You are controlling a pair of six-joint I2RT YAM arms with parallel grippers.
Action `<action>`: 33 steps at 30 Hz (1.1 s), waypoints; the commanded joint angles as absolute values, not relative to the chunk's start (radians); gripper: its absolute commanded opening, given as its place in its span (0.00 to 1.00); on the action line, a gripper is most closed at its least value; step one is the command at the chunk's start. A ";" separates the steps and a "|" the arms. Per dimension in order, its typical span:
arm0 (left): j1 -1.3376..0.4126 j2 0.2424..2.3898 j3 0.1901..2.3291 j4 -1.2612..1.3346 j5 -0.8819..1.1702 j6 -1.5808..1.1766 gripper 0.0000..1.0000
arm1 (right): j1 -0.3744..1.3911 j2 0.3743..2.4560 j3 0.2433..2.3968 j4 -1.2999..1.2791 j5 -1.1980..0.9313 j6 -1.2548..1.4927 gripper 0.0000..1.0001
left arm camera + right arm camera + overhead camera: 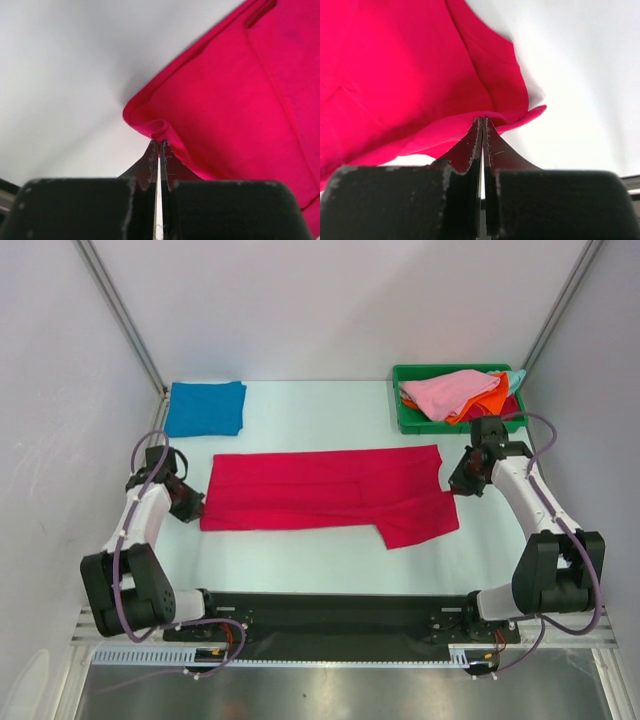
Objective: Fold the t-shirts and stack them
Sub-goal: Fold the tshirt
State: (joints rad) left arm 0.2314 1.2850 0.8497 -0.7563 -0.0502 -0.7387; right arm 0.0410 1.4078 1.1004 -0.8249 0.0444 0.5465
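Top external: crimson t-shirt [320,495] lay part-folded at centre, left gripper [190,502] clamped on its 9 o'clock edge, right gripper [462,483] on its 3 o'clock edge. Blue t-shirt [205,407] sat folded at 11 o'clock. Pink t-shirt [445,392] and others lay heaped, unfolded, in the green bin [405,420] at 1 o'clock.

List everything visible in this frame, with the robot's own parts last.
crimson t-shirt: one, crimson, part-folded mid-table between the arms
blue t-shirt: one, blue, folded at the far left corner
green bin: one, green, far right corner
pink t-shirt: one, pink, top of the pile in the bin
orange t-shirt: one, orange, under the pink one
light blue t-shirt: one, light blue, showing only at the bin's far right edge
table: one, pale
left gripper: one, black, shut on the crimson shirt's left edge
right gripper: one, black, shut on its right edge
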 commanded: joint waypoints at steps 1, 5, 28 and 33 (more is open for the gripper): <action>0.209 1.351 0.919 -0.713 -0.037 -0.680 0.00 | 0.017 1.436 1.164 -0.766 0.061 0.512 0.00; 0.206 1.430 0.960 -0.704 -0.035 -0.666 0.00 | 0.011 1.512 1.219 -0.739 0.048 0.483 0.00; 0.195 1.730 1.224 -0.706 -0.037 -0.600 0.00 | 0.008 1.807 1.442 -0.707 -0.031 0.459 0.00; 0.195 1.773 1.267 -0.715 -0.043 -0.597 0.00 | -0.017 1.845 1.483 -0.707 -0.035 0.460 0.00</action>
